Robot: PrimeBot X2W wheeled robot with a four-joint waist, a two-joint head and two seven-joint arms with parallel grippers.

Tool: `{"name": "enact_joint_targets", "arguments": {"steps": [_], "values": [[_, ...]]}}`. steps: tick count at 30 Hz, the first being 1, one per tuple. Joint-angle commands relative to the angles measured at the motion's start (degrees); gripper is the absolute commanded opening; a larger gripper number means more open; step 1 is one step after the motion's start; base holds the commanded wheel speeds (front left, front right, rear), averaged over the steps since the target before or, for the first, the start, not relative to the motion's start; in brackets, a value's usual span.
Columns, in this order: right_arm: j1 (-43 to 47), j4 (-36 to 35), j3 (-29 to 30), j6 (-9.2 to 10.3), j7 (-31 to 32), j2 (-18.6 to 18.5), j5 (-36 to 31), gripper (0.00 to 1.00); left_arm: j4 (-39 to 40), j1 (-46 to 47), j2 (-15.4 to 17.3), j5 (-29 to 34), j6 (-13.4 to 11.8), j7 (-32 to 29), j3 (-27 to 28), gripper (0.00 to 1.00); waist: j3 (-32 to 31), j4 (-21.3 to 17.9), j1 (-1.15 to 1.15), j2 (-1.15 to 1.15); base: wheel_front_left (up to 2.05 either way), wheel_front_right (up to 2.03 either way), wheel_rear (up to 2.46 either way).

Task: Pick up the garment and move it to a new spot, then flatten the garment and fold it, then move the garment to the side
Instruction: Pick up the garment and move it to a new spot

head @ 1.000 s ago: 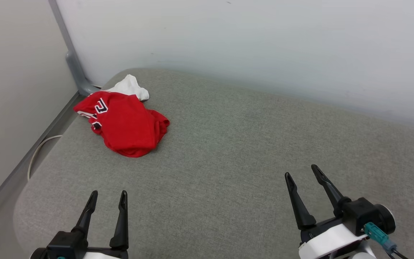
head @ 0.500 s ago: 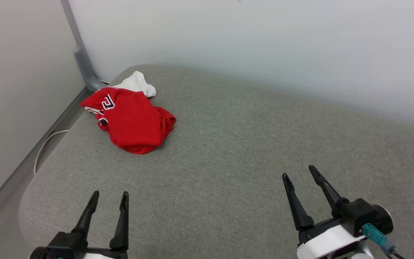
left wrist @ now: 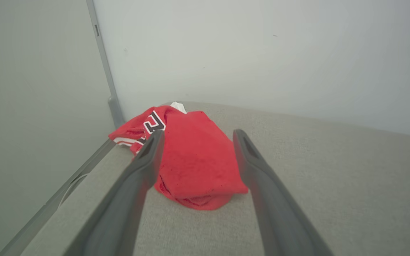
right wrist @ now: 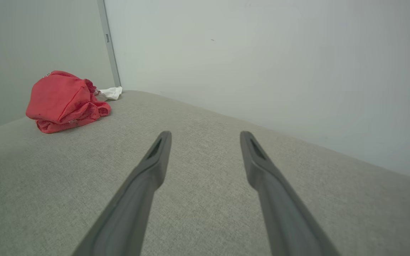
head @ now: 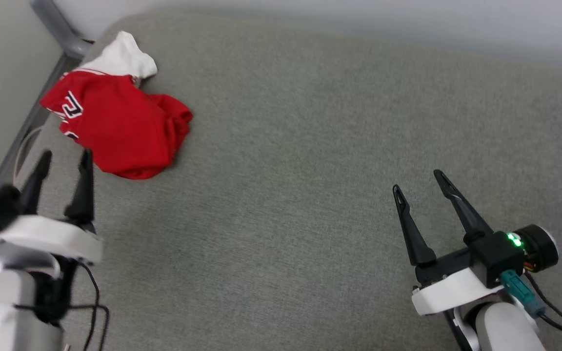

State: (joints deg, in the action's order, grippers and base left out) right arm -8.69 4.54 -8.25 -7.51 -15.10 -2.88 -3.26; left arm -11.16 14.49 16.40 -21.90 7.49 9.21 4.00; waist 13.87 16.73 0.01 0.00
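A crumpled red jersey shirt with a white sleeve and a black, white-outlined numeral [head: 115, 126] lies bunched in a heap at the far left corner of a broad grey woven-fabric pad [head: 310, 146]. The white sleeve sticks out on the heap's far side, toward a pale plain wall [left wrist: 262, 53]. Part of the numeral shows on the heap's left flank, beside red-and-white striped trim. A slanted grey metal post [head: 54, 24] stands just beyond that corner, and a grey rail runs along the pad's left edge.

The left gripper [head: 65, 156] sits near the heap's near-left edge. Its 2 long dark fingers are spread apart with nothing between them. In the head view the tip of its inner finger comes just beside the red cloth, but contact cannot be told there. In the left wrist view the 2 fingers point at the heap and frame it from the near side, above the pad.

The right gripper [head: 417, 181] is over the right part of the pad, well apart from the shirt. Its fingers also stand wide and empty. A small green light [head: 513, 239] glows on the black housing behind them, and a teal plug [head: 510, 282] hangs below it. In the right wrist view the shirt is far off at the upper left.
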Motion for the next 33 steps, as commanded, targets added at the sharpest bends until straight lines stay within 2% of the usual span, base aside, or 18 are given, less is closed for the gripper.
{"name": "enact_joint_targets", "arguments": {"steps": [1, 6, 12, 19, 25, 26, 27, 28, 29, 31, 32, 33], "values": [[-1.31, -0.68, 0.16, 0.04, -0.1, -0.2, -0.81, 1.0, -1.12, 3.7, 2.59, -1.74, -0.04, -2.19, 0.16, 1.0, 7.28, -3.57, -0.01, 0.0, 0.0, 0.0, 0.0], [-3.12, -2.78, 2.01, 0.05, -0.1, -0.92, -1.49, 1.0, -5.66, 14.97, 12.45, -7.97, -0.04, -12.69, -2.6, 1.0, 13.81, -5.47, -0.01, 0.0, 0.0, 0.0, 0.0], [-4.85, -4.23, 2.22, 0.04, -0.1, -1.42, -2.75, 1.0, -12.39, 25.45, 21.3, -14.38, -0.04, -25.59, -7.6, 1.0, 18.65, -7.68, -0.01, 0.0, 0.0, 0.0, 0.0], [-5.14, -4.58, 2.54, 0.06, -0.04, -1.0, -3.02, 1.0, -19.9, 31.87, 24.44, -19.78, -0.04, -32.78, -11.14, 1.0, 21.59, -9.74, -0.01, 0.0, 0.0, 0.0, 0.0], [-5.2, -4.44, 2.43, 0.06, -0.01, -0.93, -3.48, 1.0, -26.13, 32.61, 23.91, -22.25, -0.04, -34.93, -14.31, 1.0, 22.56, -10.46, -0.01, 0.0, 0.0, 0.0, 0.0], [-5.16, -4.43, 2.39, 0.06, 0.07, -0.89, -3.57, 1.0, -27.0, 32.4, 23.49, -22.86, -0.04, -34.91, -14.82, 0.83, 22.53, -10.52, -0.01, 0.0, 0.0, 0.0, 0.0], [-5.06, -4.38, 2.39, 0.06, 0.07, -0.84, -3.51, 1.0, -27.64, 32.16, 23.06, -23.49, -0.03, -34.55, -15.24, 0.38, 22.44, -10.54, -0.01, 0.0, 0.0, 0.0, 0.0], [-5.06, -4.38, 2.39, 0.06, 0.07, -0.84, -3.51, 1.0, -27.64, 32.16, 23.06, -23.49, -0.03, -34.55, -15.24, 0.38, 22.44, -10.54, -0.01, 0.0, 0.0, 0.0, 0.0], [-4.92, -4.27, 2.41, 0.06, 0.07, -0.82, -3.59, 1.0, -28.21, 32.1, 22.77, -24.2, -0.03, -33.64, -15.34, 0.0, 22.27, -10.52, -0.01, 0.0, 0.0, 0.0, 0.0], [-4.73, -3.98, 2.37, 0.06, 0.07, -0.76, -3.79, 1.0, -29.01, 31.96, 22.51, -24.76, -0.02, -31.02, -15.75, 0.0, 21.69, -10.4, -0.01, 0.0, 0.0, 0.0, 0.0], [-4.69, -3.77, 2.27, 0.06, 0.07, -0.72, -3.99, 1.0, -29.13, 31.76, 22.65, -25.27, -0.02, -27.62, -16.37, 0.0, 20.83, -10.2, -0.01, 0.0, 0.0, 0.0, 0.0], [-4.69, -3.77, 2.27, 0.06, 0.07, -0.72, -3.99, 1.0, -29.13, 31.76, 22.65, -25.27, -0.02, -27.62, -16.37, 0.0, 20.83, -10.2, -0.01, 0.0, 0.0, 0.0, 0.0]]}}
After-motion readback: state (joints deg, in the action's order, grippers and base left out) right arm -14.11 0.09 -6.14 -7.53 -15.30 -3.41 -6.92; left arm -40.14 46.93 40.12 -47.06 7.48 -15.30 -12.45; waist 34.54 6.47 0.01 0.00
